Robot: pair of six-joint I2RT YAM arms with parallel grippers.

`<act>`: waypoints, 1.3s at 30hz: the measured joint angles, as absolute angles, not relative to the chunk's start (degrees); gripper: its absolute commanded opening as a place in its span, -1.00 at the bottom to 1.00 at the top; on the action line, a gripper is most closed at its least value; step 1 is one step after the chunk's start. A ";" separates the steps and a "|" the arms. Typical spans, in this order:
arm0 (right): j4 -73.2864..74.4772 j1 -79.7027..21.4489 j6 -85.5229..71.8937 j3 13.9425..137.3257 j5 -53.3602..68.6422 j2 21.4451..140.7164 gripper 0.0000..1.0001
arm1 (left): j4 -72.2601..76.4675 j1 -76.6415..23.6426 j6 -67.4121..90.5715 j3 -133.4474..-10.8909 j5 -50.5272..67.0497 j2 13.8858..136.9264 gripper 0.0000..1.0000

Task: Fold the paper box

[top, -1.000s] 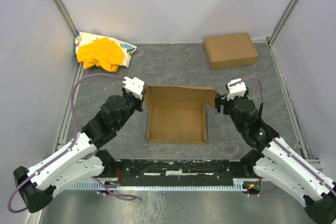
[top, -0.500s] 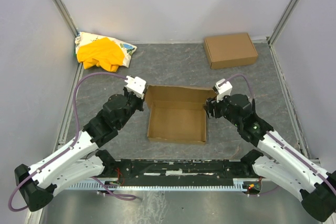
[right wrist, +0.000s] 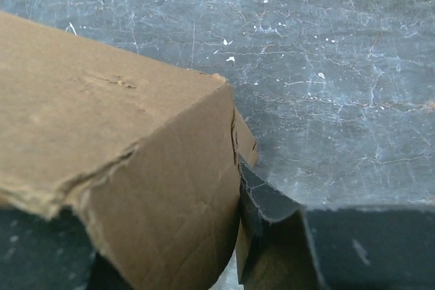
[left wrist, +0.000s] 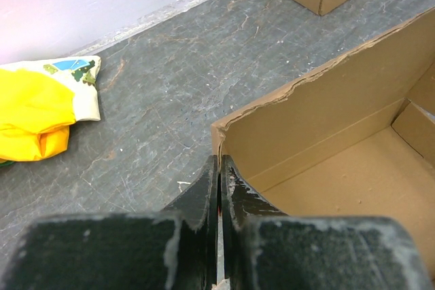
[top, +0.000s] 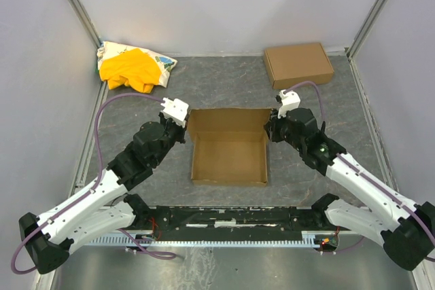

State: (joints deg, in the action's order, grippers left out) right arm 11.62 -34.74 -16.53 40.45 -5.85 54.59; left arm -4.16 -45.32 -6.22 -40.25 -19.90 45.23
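While walls upright, paper box [top: 228, 154] open, nothing inside.

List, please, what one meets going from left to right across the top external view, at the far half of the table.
Yellow-and-white cloth heap → left pincer → paper box → right pincer → ready-made closed box.

Two white and black robot arms reach forward and inward. The left gripper [left wrist: 218, 168] has its fingers pressed together. The right gripper [right wrist: 231, 236] is part open around a cardboard corner.
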 measured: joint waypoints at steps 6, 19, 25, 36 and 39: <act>12.10 -34.44 -22.04 43.44 -7.18 58.87 -0.44 | -4.10 -45.32 -6.20 -40.25 -19.90 45.21 -0.94; 12.88 -34.22 -24.84 44.40 -7.27 59.88 -0.50 | -4.45 -45.32 -3.16 -40.25 -18.06 43.13 -0.83; 12.43 -34.24 -25.30 40.18 -5.23 54.72 -0.55 | -5.45 -45.34 2.42 -40.07 -14.15 39.94 -0.55; 11.55 -34.76 -25.19 36.75 -6.85 50.50 -0.60 | -5.91 -45.34 9.93 -36.40 -10.37 38.52 -0.26; 11.64 -34.96 -24.62 36.77 -7.88 50.52 -0.62 | -6.22 -45.34 10.74 -35.86 -10.28 39.29 -0.26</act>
